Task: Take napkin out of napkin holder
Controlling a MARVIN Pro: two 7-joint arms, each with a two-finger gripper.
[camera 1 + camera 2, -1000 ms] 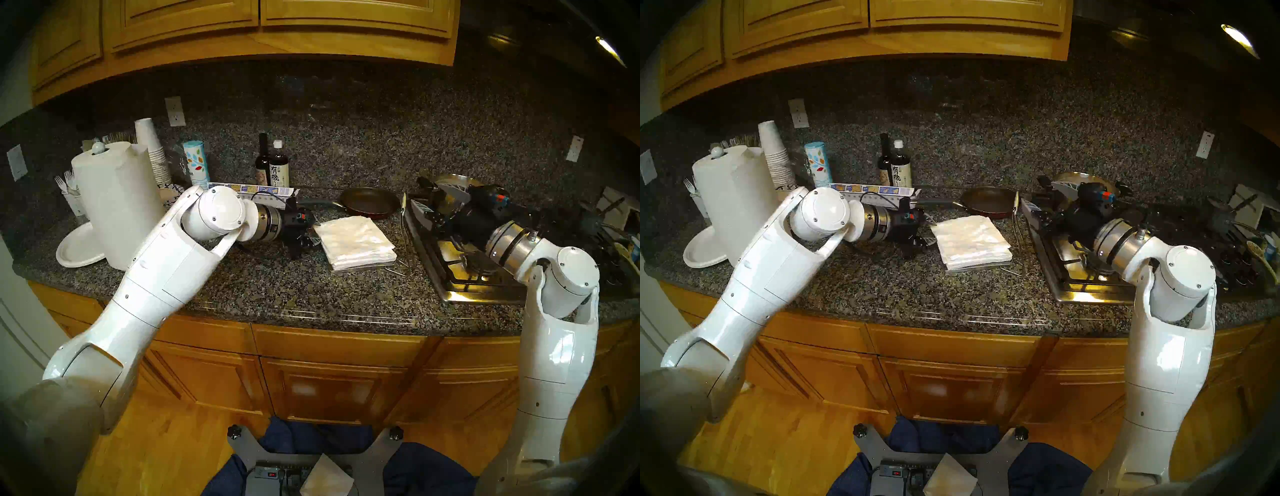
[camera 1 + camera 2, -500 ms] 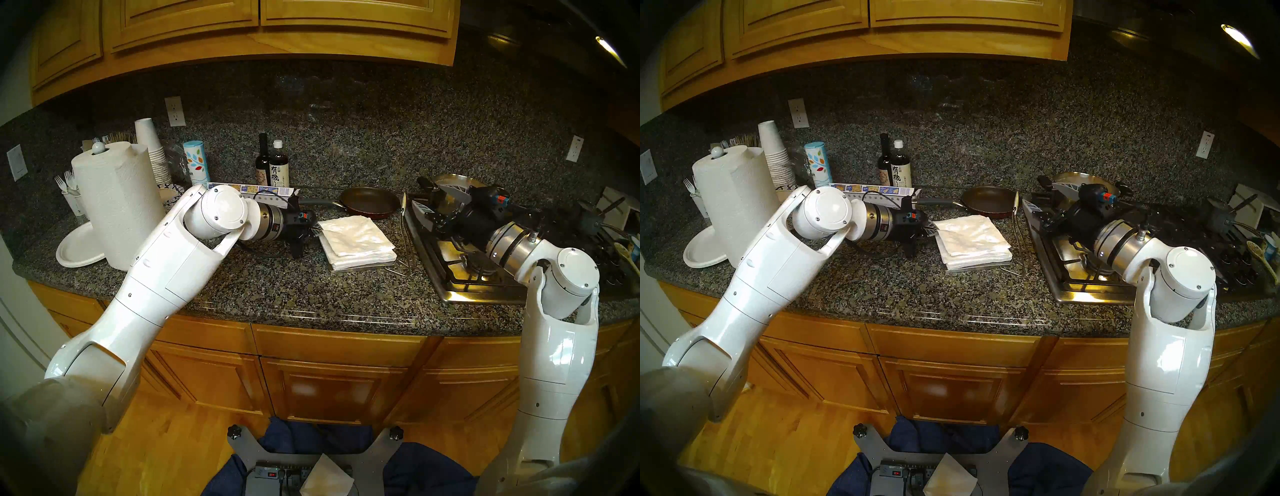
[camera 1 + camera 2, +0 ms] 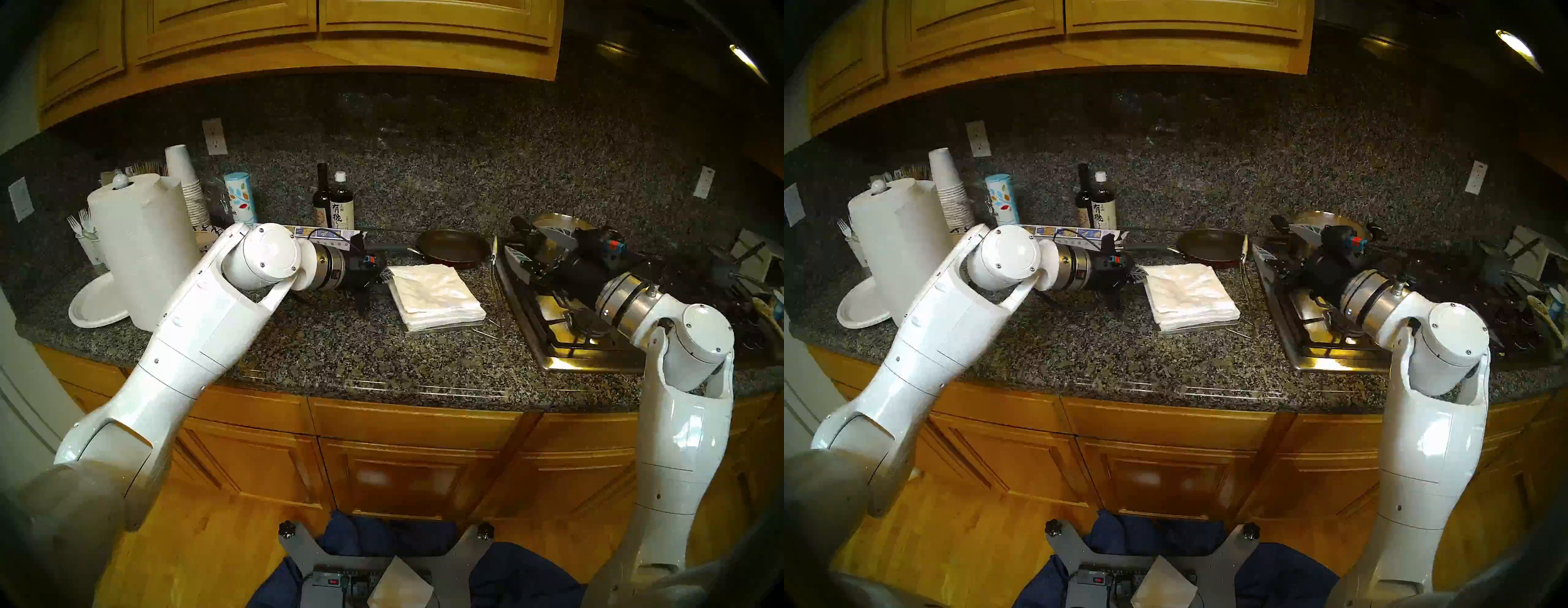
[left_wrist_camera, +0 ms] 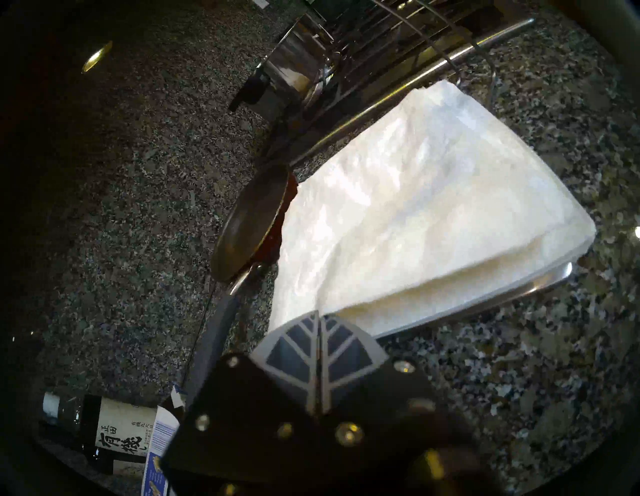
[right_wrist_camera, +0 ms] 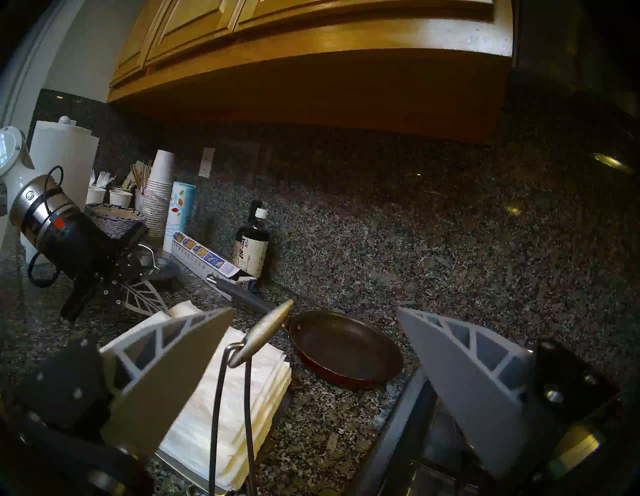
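A thick stack of white napkins lies in the flat silver napkin holder (image 3: 445, 327) on the granite counter. The holder's wire arm (image 3: 493, 271) stands upright at the stack's right side. My left gripper (image 3: 384, 276) is at the stack's far left corner. In the left wrist view its fingers (image 4: 294, 350) are pressed together on the corner of the top napkin (image 4: 398, 207), which lies slightly lifted there. My right gripper (image 3: 534, 250) is open over the stovetop's left edge. In the right wrist view the arm's spoon-shaped tip (image 5: 266, 329) stands between its spread fingers without touching them.
A frying pan (image 3: 452, 248) sits just behind the stack. The steel stovetop (image 3: 564, 335) with pots is to the right. Two dark bottles (image 3: 335, 204), a long box (image 3: 326, 233), a paper towel roll (image 3: 144, 250), stacked cups and a paper plate (image 3: 95, 305) stand at the left.
My left gripper rose from beside the stack to its far left corner and closed there. The top napkin's corner lifted. The wrist then drew slightly back left. The right arm stayed still.
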